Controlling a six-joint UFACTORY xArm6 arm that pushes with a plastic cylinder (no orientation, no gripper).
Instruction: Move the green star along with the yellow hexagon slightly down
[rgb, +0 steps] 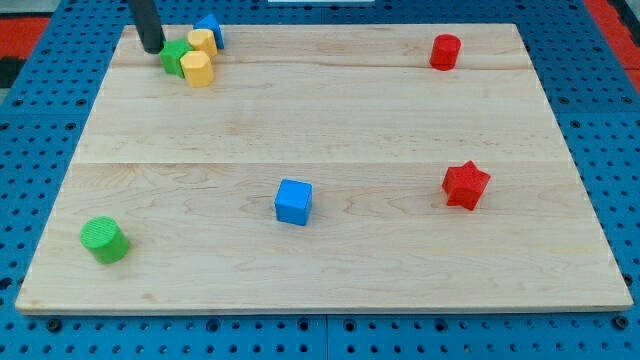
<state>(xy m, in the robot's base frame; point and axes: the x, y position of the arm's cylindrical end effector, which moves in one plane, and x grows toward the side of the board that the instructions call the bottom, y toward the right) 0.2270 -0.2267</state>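
Note:
The green star (175, 57) sits near the board's top left, partly hidden by a yellow hexagon (197, 69) touching its right side. A second yellow block (203, 42) lies just above that, with a blue block (211, 31) behind it. My tip (152, 47) is at the top left, just left of and slightly above the green star, close to touching it.
A red cylinder (445, 51) stands at the top right. A red star (465, 185) lies at the right middle. A blue cube (294, 201) sits at the centre bottom. A green cylinder (104, 239) is at the bottom left. The wooden board (330, 110) lies on a blue pegboard.

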